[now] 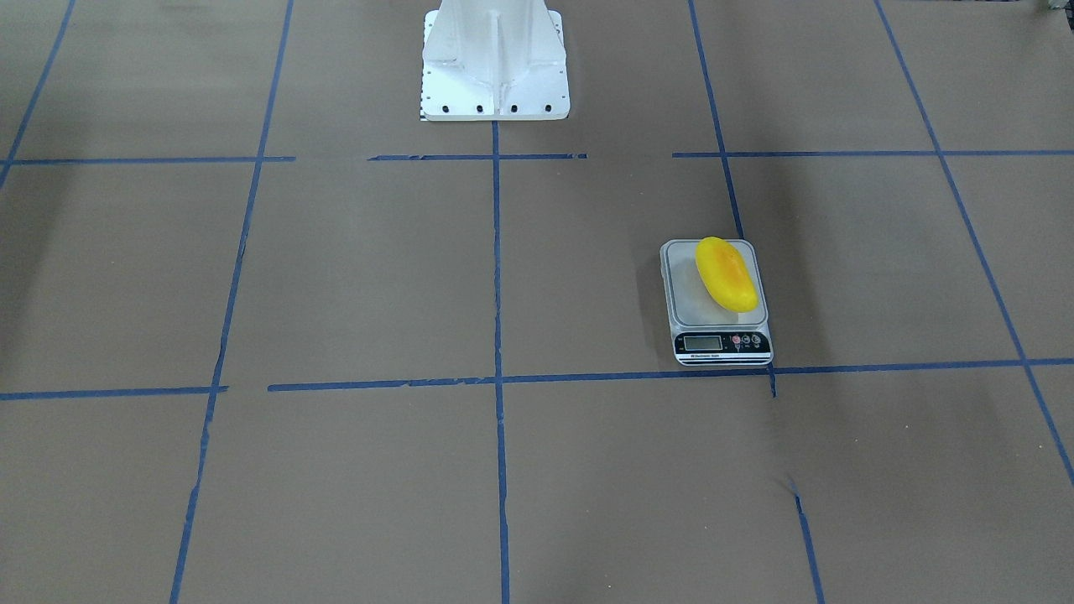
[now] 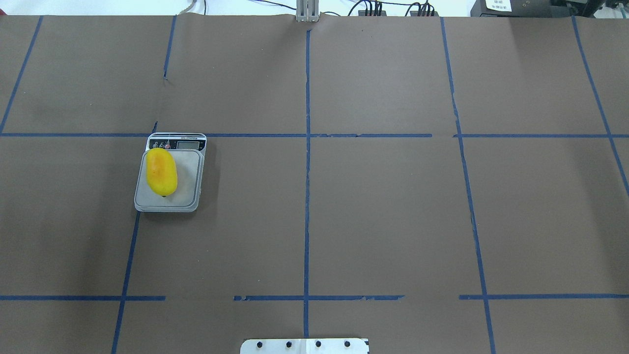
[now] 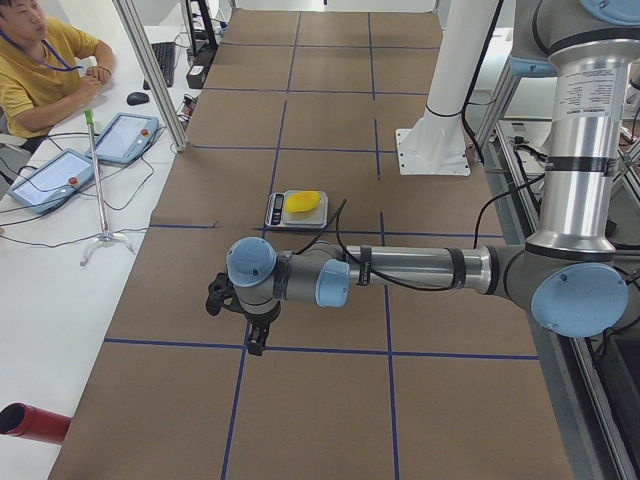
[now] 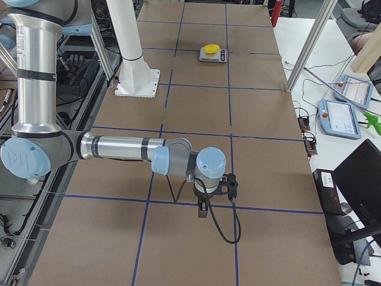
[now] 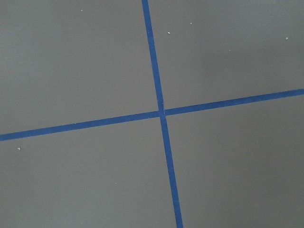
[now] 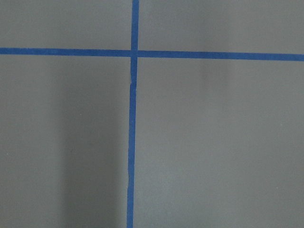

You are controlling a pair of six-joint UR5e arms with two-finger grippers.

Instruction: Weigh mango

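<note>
Already on the scale (image 2: 189, 182), the mango (image 2: 162, 172) looks glossy, light, probably slippery; grip across its narrow middle. I cannot tell whether left tool (image 3: 258, 338) or right tool (image 4: 202, 207) is spread.

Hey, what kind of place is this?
Likely a robot-testing lab: a left arm and right arm over a tape-gridded table, an operator by teach pendants, a mango on a scale.

I see brown table (image 5: 71, 61) filling the view; two blue tape lines (image 5: 161, 113) cross just right of centre, one near-vertical, one near-horizontal; scattered pale specks (image 5: 168, 33).
</note>
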